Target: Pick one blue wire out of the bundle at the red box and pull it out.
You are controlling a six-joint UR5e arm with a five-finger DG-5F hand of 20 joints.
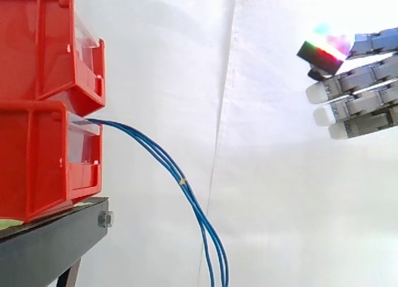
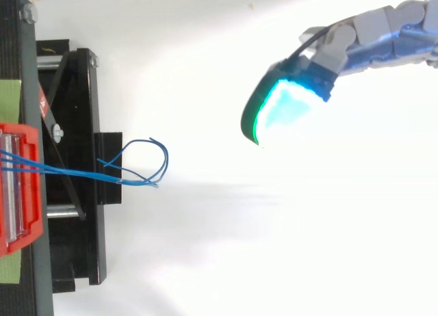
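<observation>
Fingers (image 1: 354, 82) of the hand (image 1: 373, 102) stretch straight, holding nothing, at the upper right. At left, blue wires (image 1: 171, 168) droop from the lower red bin (image 1: 37, 163), well apart.

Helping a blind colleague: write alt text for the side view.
Blue wires hang out of the lower red bin at left, drooping down before a white curtain. The hand, fingers straight, hovers apart from them at upper right.
</observation>
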